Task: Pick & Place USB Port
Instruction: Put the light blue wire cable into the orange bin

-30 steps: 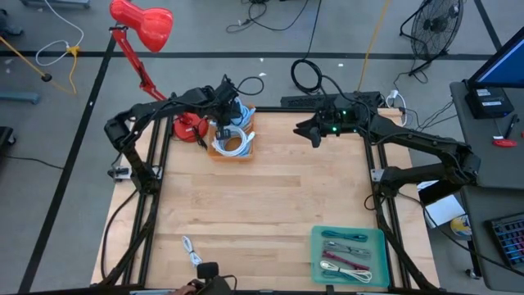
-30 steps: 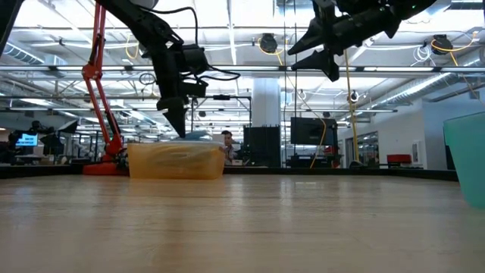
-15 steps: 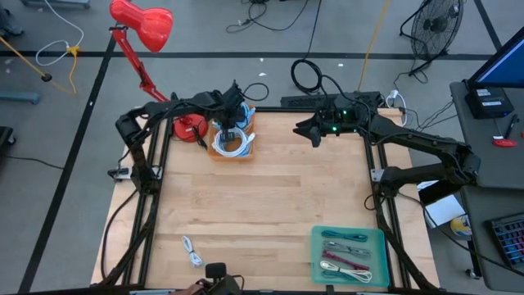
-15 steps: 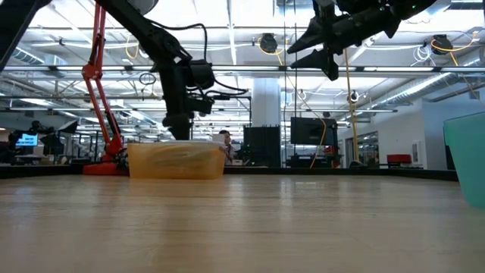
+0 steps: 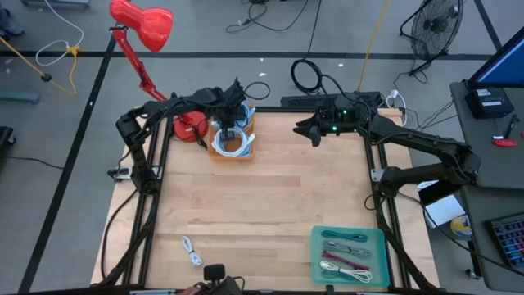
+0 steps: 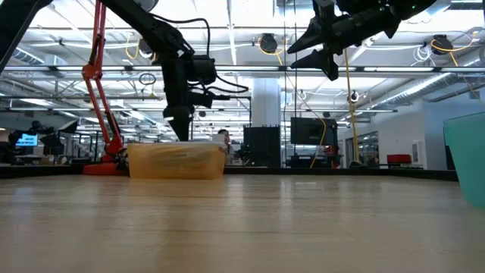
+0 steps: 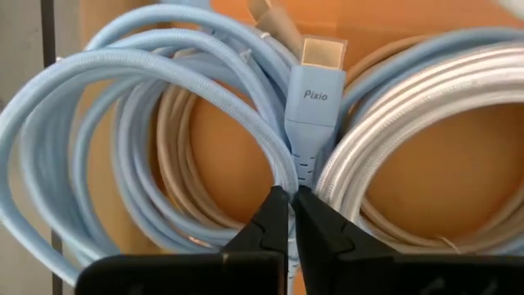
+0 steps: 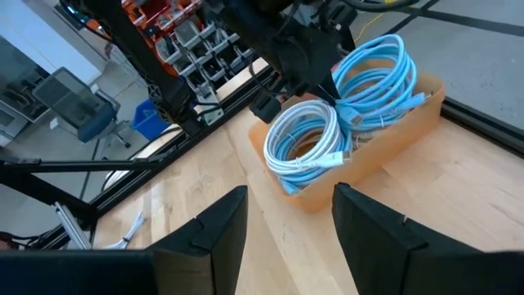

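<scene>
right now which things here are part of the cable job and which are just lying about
Part of the job:
- left claw, shut but empty, at the blue cable
- orange bin of coiled cables
- teal tray
- right claw, open, waiting above the table's far edge

Just lying about:
- red lamp
- loose white cable
- floor fan

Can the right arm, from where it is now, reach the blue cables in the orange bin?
Probably not cleanly. The left gripper sits shut down in the orange bin, right among the blue cables, so it blocks the approach. The right gripper hangs open, off to the side.
</scene>
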`<state>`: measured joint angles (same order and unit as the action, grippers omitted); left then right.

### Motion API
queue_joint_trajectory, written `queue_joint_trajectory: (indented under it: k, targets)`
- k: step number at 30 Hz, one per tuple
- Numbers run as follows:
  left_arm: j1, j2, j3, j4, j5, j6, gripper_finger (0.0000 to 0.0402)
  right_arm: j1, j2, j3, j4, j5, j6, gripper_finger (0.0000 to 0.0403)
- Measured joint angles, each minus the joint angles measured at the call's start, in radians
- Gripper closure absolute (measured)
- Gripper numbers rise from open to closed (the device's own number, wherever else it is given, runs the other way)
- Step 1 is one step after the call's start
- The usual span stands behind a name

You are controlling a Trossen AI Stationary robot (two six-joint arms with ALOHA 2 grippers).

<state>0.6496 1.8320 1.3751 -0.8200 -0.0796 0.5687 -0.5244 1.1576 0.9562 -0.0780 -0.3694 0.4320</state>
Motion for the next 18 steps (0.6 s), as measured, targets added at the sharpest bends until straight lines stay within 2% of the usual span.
queue_joint_trajectory:
  k: [4,12,18]
  targets:
    - [-0.004,0.0,0.041,-0.003,-0.009,-0.025,0.0386,0.0,0.0,0.0,0.0,0.001,-0.001,0.0234]
    - [-0.004,0.0,0.077,-0.024,0.003,-0.049,0.0311,0.0,0.0,0.0,-0.009,-0.002,-0.003,0.0234]
    - [-0.001,0.0,0.076,-0.037,-0.018,-0.047,0.031,0.0,0.0,0.0,-0.009,-0.002,-0.006,0.0234]
